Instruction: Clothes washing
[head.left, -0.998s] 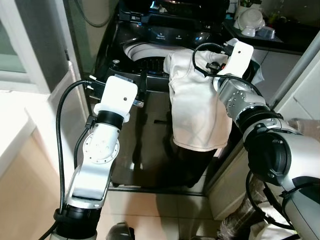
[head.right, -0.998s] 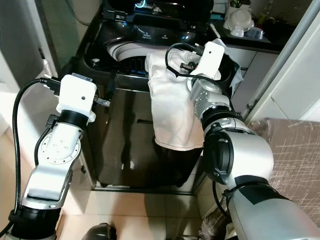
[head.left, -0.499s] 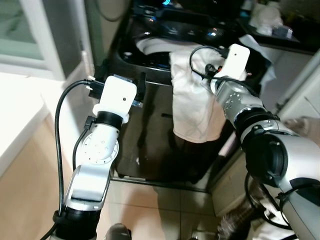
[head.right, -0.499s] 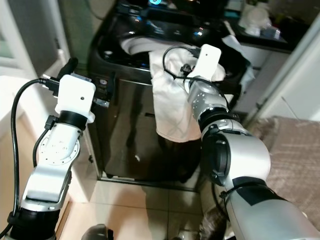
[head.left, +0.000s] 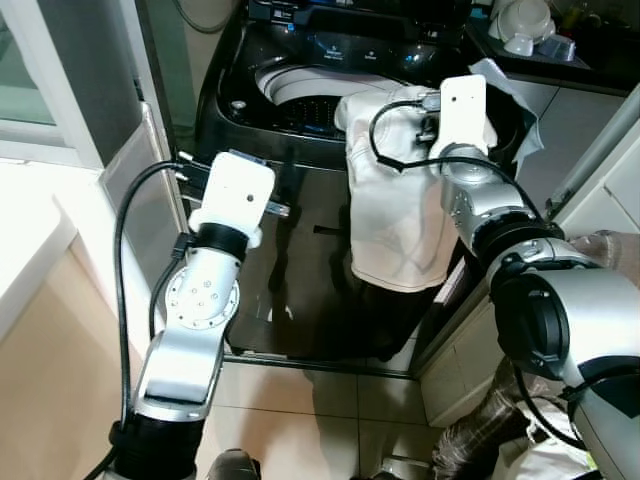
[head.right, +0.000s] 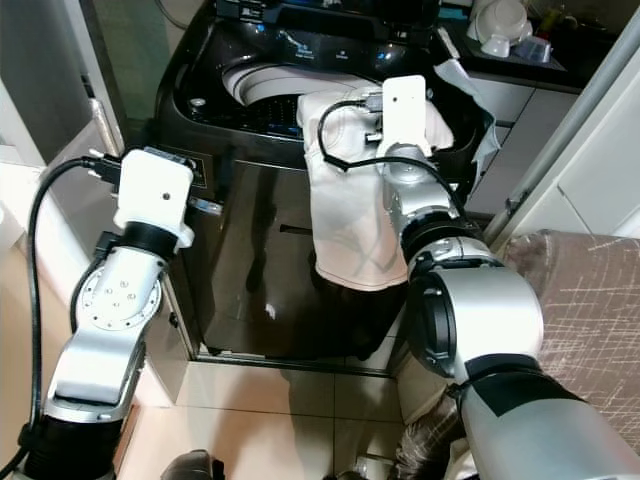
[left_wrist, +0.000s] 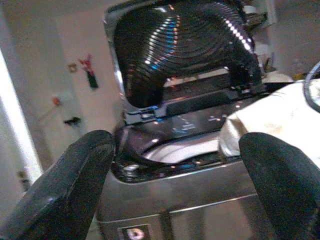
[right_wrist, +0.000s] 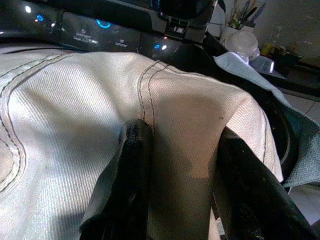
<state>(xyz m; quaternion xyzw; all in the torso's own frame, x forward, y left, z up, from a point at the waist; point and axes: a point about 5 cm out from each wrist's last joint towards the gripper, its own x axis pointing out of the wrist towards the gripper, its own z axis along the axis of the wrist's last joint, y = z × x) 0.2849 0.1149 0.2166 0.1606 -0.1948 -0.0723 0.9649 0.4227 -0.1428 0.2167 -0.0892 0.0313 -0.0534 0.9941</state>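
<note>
My right claw (right_wrist: 180, 200) grips the white garment (head.left: 395, 215) draped over the washing machine's (head.left: 300, 250) front rim. My left claw (left_wrist: 175, 185) hangs open, empty.

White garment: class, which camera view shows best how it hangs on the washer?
Left eye view: the white garment drapes over the washing machine front. The right wrist view gives only close fabric between the fingers; the left wrist view, an edge.
</note>
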